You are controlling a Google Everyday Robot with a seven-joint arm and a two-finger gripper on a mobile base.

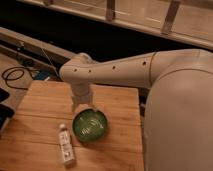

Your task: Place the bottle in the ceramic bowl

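My fingers hang well above the far rim of the ceramic bowl; I cannot tell whether they are spread or closed, or holding anything. The dark green bowl shows pale swirl marks inside. The bottle lies flat on the wooden worktop, just left of the bowl, nearer the camera than my fingers and apart from them.

Single view: high up, near the arm's base, tilted steeply down.
Close range. The white arm bulks large on the right and reaches left across mid-frame. The gripper hangs just left of centre, above the wooden table at lower left, with floor cables at the left edge.
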